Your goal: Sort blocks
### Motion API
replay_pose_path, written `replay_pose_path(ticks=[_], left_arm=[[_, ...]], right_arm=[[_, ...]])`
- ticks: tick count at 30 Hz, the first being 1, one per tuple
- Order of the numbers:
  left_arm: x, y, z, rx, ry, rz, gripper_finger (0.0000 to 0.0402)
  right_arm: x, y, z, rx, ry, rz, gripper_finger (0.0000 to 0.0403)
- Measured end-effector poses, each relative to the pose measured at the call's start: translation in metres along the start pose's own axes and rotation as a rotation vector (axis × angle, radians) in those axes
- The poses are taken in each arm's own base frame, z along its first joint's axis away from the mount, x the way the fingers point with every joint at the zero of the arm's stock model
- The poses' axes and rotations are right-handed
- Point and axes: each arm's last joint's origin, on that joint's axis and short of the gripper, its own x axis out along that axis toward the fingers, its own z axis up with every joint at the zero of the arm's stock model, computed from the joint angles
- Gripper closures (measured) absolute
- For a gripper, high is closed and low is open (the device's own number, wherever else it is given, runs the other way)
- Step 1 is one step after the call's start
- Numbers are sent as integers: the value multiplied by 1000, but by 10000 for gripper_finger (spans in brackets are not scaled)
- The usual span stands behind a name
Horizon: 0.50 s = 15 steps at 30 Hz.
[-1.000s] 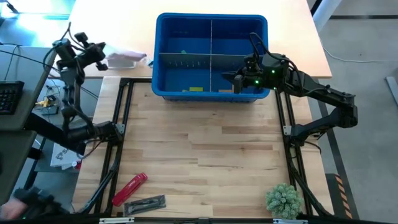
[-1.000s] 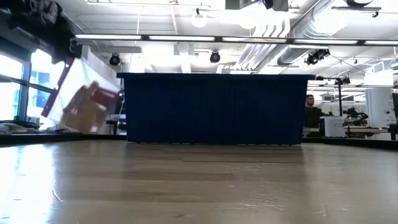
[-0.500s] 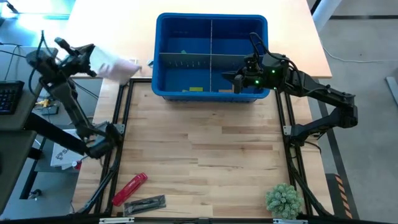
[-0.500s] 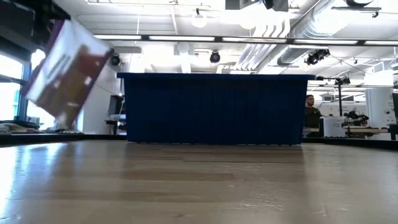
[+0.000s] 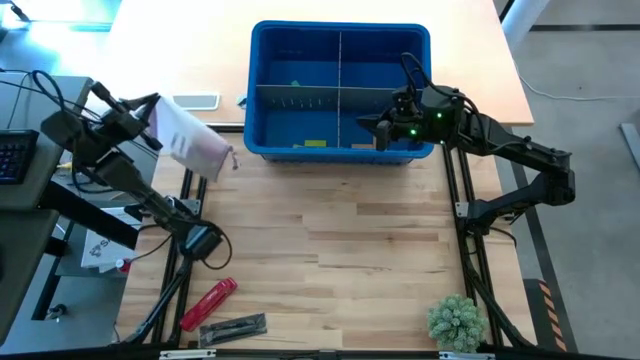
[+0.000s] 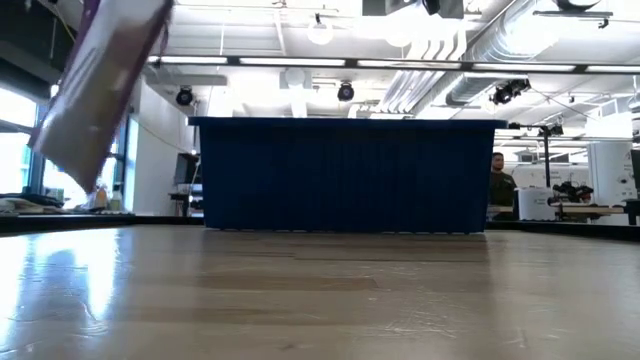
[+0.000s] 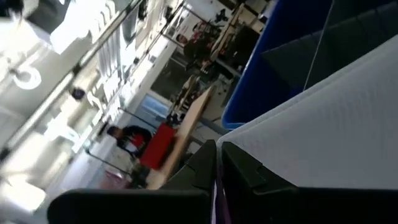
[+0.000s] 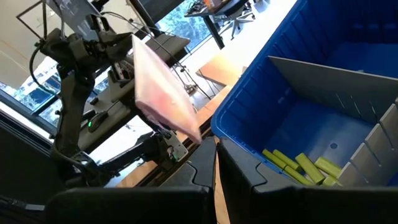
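- High view shows my left gripper (image 5: 150, 105) raised over the table's left edge, fingers closed on the top edge of a translucent plastic bag (image 5: 192, 140) that hangs toward the wooden table (image 5: 330, 260).
- Left wrist view confirms it: the two dark fingers are pressed together on the bag's edge, the whitish film filling much of that picture, with the blue bin (image 7: 292, 56) beyond.
- From table height I see the bag (image 6: 100, 85) tilted, hanging well above the tabletop at the left, clear of the bin's dark front wall (image 6: 345, 175).
- My right gripper (image 5: 372, 128) sits at the bin's (image 5: 262, 90) front right compartment, fingers closed flat together with nothing between them, as the right wrist view shows.
- Blocks: lime yellow-green bars (image 8: 301, 167) lie in a small cluster on the floor of the bin's front compartment; from above I see them (image 5: 314, 143) near the front wall, left of the centre divider.
- I cannot make out what the bag contains.
- Near the table's front left lie a red cylindrical tool (image 5: 208, 303) and a dark flat piece (image 5: 233, 329) just beside it.
- A small green plant (image 5: 456, 322) stands at the front right corner.
- A person (image 6: 500, 178) sits in the room behind the table.
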Motion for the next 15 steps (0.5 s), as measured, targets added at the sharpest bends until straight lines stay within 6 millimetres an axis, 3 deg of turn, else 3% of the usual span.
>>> replay_pose_path(ticks=[15], left_arm=[[0, -24, 44, -288, -1, 3, 401]], right_arm=[[0, 0, -1, -1, 8, -2, 398]])
